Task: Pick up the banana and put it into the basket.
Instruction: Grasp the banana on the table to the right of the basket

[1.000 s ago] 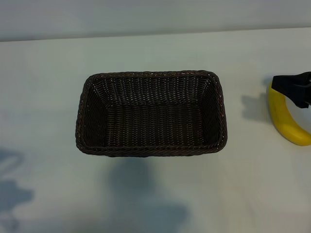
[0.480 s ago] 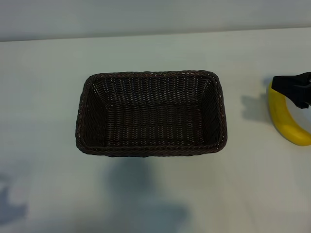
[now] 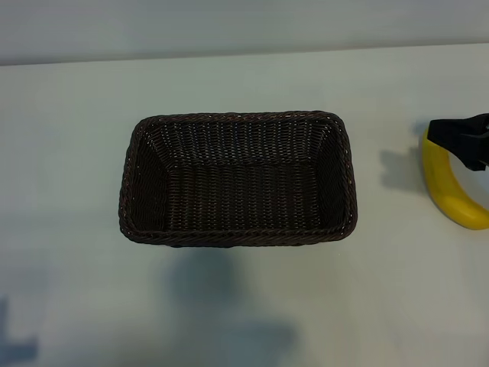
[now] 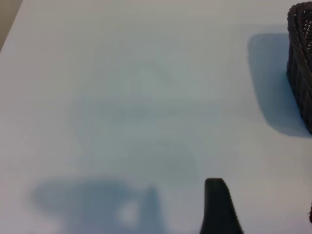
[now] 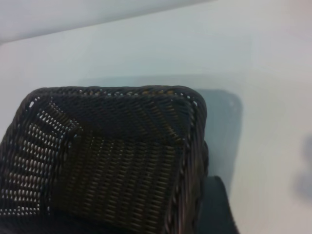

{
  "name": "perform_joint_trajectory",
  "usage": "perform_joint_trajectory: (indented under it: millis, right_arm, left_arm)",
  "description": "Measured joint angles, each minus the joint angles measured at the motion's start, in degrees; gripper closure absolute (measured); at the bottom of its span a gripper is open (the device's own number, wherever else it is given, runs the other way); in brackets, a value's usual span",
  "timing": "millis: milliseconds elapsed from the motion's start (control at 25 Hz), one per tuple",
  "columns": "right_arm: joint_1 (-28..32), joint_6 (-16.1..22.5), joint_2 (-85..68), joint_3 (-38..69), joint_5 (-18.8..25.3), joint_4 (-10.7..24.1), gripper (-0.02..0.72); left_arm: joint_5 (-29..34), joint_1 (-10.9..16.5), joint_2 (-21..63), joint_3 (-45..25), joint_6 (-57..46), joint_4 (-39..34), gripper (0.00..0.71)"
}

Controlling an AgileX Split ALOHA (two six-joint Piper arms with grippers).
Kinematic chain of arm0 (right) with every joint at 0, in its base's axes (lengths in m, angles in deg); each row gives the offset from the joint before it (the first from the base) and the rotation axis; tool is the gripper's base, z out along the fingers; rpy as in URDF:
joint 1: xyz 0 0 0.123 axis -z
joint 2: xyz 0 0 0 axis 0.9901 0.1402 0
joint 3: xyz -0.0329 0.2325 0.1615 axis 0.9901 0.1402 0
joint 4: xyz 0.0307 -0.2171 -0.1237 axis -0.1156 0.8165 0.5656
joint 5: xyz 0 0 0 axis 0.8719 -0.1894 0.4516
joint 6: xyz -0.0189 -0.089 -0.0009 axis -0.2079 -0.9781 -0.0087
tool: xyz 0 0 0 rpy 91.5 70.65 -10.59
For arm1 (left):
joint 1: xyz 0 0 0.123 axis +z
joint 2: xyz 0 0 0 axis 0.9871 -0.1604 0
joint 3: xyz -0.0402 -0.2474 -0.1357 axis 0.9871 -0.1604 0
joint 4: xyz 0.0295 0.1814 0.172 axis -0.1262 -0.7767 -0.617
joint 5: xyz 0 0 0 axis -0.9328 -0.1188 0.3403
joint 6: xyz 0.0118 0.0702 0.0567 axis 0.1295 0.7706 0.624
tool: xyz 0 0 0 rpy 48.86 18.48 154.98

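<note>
On the left, the left gripper [image 4: 219, 207] shows only as one dark fingertip in its own wrist view, above bare white table [image 3: 69, 153]; it is out of the exterior view. It carries nothing, and its jaws stand partly apart with no object between them. The basket [image 3: 237, 180] sits to that gripper's right, well apart, and is empty.

Further right, the banana [image 3: 452, 191] lies on the table beyond the basket's right end, clear of the rim. The right gripper [image 3: 463, 141] sits over the banana's upper end. Whether its black fingers touch the peel or are above it, and whether they actually clamp the fruit, cannot be told; the jaws stand at about a banana's width.

If the hold comes near one end rather than the middle, on lifting the banana may pivot, droop and slip out. A low carry could also catch the basket's braided rim and shove the basket sideways.
</note>
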Motion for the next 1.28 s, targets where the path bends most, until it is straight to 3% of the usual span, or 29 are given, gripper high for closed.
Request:
perform_joint_trajectory:
  millis: [320,760,1280]
  right_arm:
    - [0.0,1.5,0.0,0.0,-3.5,3.9,0.216]
    - [0.0,13.6,6.4,-5.1,-6.0,19.3,0.216]
    - [0.0,15.9,21.4,-11.8,-7.1,26.5,0.186]
  left_arm:
    - [0.0,0.0,0.0,0.0,0.0,0.0,0.231]
    - [0.0,0.0,0.0,0.0,0.0,0.0,0.231]
    - [0.0,0.0,0.0,0.0,0.0,-0.1,0.231]
